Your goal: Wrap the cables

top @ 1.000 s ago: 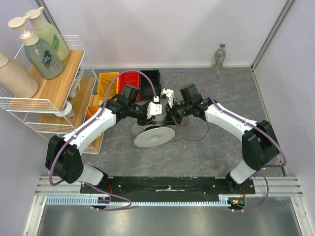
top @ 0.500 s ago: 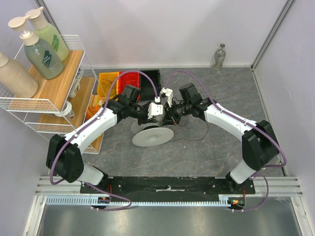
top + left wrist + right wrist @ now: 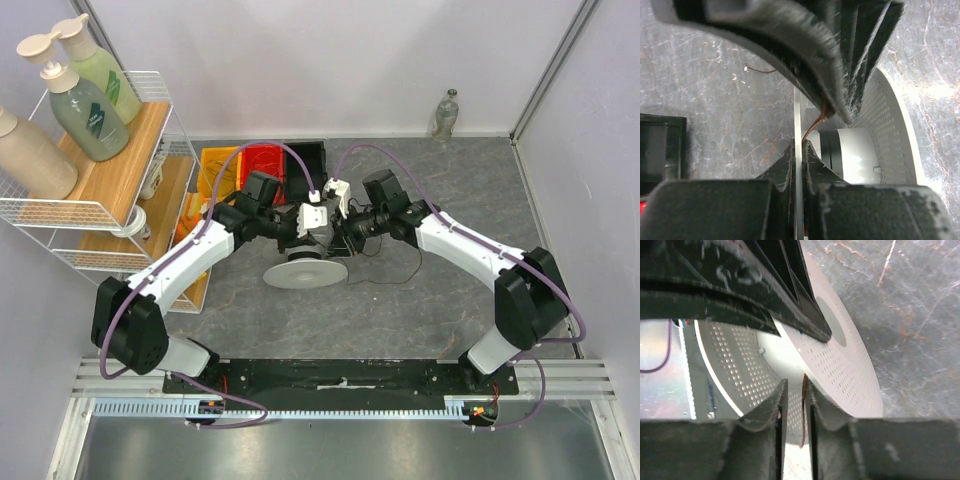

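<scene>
- Left hand (image 3: 800,150): jaws have closed onto the flange of the spool (image 3: 303,272).
- Right hand (image 3: 795,390): jaws have parted slightly.
- Spool: now flatter, shifted slightly left.

In the left wrist view the left gripper (image 3: 799,150) sits so near the lens that its fingers (image 3: 782,172) blur, and they cover the white spool (image 3: 890,130) where they clamp its rim. The cables (image 3: 816,121) vanish upward behind a blurred dark ridged part (image 3: 855,45), and a black bin (image 3: 660,150) left of the spool is cut by the picture's edge. In the right wrist view the right gripper (image 3: 795,405) stands narrowly parted, its blurred fingers (image 3: 765,415) hiding the spool's lower part. From overhead, both sets of fingertips and the spool's far side lie hidden under the wrists, and the wire rack (image 3: 120,215) far left of the spool runs off the frame.
</scene>
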{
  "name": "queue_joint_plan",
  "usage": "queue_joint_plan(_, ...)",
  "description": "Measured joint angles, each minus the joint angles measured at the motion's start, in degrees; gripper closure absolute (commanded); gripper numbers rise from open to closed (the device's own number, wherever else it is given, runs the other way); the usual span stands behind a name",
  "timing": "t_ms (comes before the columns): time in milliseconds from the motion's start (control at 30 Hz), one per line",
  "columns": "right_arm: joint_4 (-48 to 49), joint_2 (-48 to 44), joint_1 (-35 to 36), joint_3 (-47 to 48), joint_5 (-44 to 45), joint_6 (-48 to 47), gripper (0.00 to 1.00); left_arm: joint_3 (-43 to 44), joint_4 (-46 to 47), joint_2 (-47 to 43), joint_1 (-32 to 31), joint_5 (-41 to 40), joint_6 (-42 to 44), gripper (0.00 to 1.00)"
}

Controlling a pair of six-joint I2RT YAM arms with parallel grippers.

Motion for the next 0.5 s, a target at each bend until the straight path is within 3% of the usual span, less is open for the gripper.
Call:
queue_joint_plan(133, -0.57, -2.12, -0.76, -0.61, 2.67, -0.13, 0.56, -0.35, 1.46, -0.83, 1.11, -0.07, 0.35, 0.98)
queue_joint_plan(367, -2.84, -4.07, -5.66, -0.76, 4.94, -2.38, 0.21, -1.70, 1.53, -2.23, 1.66, 1.57, 2.49, 0.98)
queue_joint_plan(500, -2.62, -6.75, -6.88, -1.42, 5.75, -5.25, 0.12, -1.70, 0.81, -2.21, 1.42, 3.06, 3.39, 0.98)
